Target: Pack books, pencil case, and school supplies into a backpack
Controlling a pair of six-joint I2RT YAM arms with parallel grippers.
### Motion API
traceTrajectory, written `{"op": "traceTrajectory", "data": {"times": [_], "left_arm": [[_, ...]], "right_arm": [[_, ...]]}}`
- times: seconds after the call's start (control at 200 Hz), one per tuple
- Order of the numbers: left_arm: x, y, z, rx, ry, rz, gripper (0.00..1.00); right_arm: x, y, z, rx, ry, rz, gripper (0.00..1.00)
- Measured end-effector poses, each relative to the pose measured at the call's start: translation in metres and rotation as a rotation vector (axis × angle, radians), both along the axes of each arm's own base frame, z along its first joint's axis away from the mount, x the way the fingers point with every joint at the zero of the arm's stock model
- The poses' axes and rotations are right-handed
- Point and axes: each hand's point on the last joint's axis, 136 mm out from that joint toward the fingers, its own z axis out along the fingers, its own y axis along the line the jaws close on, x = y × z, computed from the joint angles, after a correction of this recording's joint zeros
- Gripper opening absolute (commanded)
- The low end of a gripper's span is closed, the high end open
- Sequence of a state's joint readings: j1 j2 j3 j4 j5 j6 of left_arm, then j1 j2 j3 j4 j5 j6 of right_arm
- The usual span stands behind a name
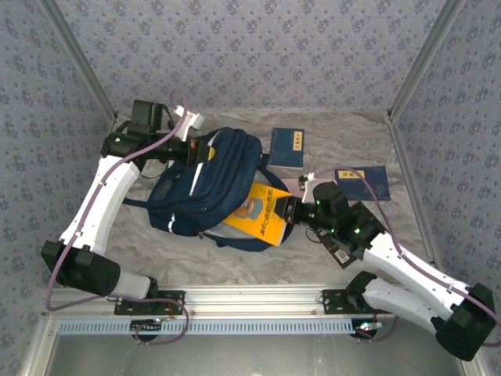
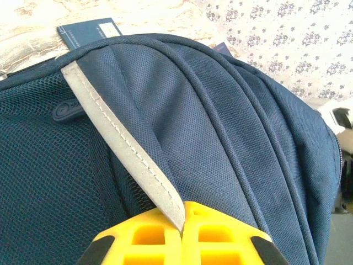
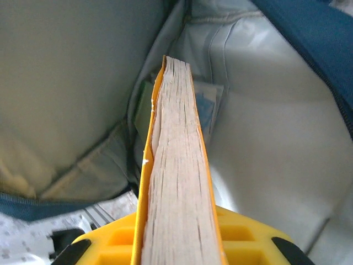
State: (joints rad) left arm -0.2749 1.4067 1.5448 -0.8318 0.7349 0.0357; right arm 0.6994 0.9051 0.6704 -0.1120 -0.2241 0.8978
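Pinching the orange book (image 1: 258, 213), the right gripper (image 1: 288, 210) should push toward ten o'clock (left gripper (image 2: 183, 226) pinches the backpack (image 1: 205, 184) open).

The backpack (image 1: 205, 184) at the centre of the top view is navy blue. A pale grey-white stripe (image 2: 121, 143) with white stitching crosses its weave, and its lining (image 3: 66, 83) is pale grey. The orange book (image 1: 258, 213) carries a bluish cartoon figure, and its page edges (image 3: 176, 165) are cream-tan. One navy book (image 1: 287, 146) at upper centre and another navy book (image 1: 362, 182) at the right bear small yellow labels. The bench (image 1: 344, 141) is marbled beige. The walls (image 1: 258, 55) are lavender with a small dark floral print. The left fingers (image 2: 138, 237) are yellow, and the arms (image 1: 102, 192) are white with black joints.
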Motion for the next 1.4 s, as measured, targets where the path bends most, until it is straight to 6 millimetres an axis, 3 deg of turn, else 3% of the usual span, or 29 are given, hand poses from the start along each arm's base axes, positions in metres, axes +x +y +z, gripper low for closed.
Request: {"op": "traceTrajectory", "data": {"times": [0.175, 0.64, 1.104, 1.244, 1.314, 1.399], "left_arm": [[0.0, 0.002, 0.003, -0.006, -0.025, -0.001, 0.0], [0.001, 0.002, 0.005, -0.021, -0.042, -0.004, 0.0], [0.001, -0.003, 0.009, -0.071, -0.027, -0.007, 0.0], [0.003, -0.004, 0.01, -0.079, -0.029, -0.004, 0.0], [0.004, -0.004, 0.01, -0.081, -0.034, -0.004, 0.0], [0.005, -0.004, 0.01, -0.081, -0.037, -0.003, 0.0]], "right_arm": [[0.029, 0.001, 0.0, 0.1, 0.091, -0.092, 0.0], [0.087, 0.053, -0.018, 0.143, 0.2, -0.097, 0.0], [0.122, 0.142, -0.06, 0.114, 0.23, -0.058, 0.0], [0.132, 0.164, -0.064, 0.08, 0.22, -0.086, 0.09], [0.137, 0.176, -0.064, 0.062, 0.217, -0.097, 0.19], [0.143, 0.186, -0.07, 0.049, 0.221, -0.104, 0.4]]}}
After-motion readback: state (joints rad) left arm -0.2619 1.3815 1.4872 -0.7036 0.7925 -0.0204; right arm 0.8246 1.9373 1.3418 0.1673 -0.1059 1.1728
